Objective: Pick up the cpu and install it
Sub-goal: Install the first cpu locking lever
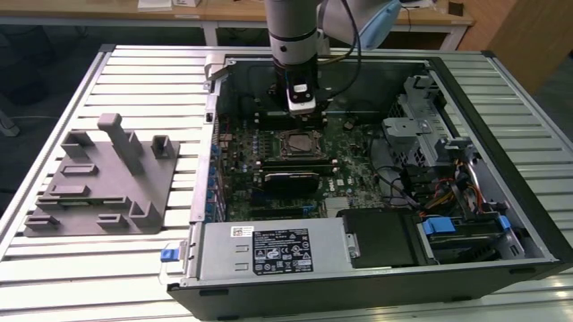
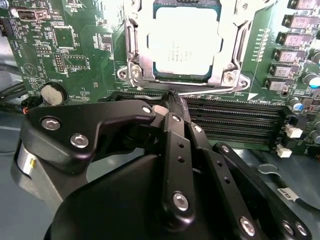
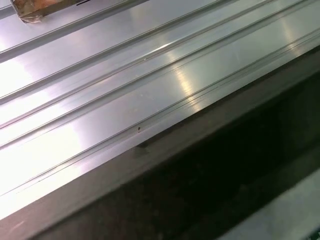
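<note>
Exterior view: my arm (image 1: pixel 294 33) hangs over the case (image 1: pixel 358 295), upper middle of frame — the cpu (image 1: pixel 294 142) lies inside, just lower in frame than the jaws. Second wrist view: jaws pinched together, empty — cpu (image 2: pixel 185 42) just beyond their tips. First wrist view: worktop (image 3: pixel 125 75) slats.

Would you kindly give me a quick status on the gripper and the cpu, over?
Gripper shut, tips at the socket edge. Cpu sitting in the socket. Nothing lying on the cpu.
</note>
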Controlling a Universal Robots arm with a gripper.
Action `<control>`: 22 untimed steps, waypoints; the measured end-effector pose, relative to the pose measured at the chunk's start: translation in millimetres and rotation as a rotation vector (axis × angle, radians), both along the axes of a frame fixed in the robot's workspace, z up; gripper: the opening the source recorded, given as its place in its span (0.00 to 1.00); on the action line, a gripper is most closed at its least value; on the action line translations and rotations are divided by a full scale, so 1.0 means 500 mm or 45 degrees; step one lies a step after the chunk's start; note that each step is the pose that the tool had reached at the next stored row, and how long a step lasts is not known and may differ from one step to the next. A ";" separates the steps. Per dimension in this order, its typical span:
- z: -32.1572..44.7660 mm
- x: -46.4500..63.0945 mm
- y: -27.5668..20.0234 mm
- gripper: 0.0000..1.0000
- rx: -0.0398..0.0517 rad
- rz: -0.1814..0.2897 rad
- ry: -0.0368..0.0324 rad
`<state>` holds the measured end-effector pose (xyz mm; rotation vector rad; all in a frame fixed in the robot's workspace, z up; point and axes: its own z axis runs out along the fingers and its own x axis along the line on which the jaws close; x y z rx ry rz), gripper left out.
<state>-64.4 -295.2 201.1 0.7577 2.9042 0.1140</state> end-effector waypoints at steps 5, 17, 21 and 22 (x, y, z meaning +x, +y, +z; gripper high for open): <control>-0.002 0.001 0.0001 0.11 -0.001 0.000 -0.0028; -0.005 0.004 -0.0005 0.11 -0.001 0.000 -0.0038; -0.006 0.006 -0.0021 0.11 -0.001 0.000 -0.0038; -0.006 0.006 -0.0025 0.11 -0.001 0.000 -0.0038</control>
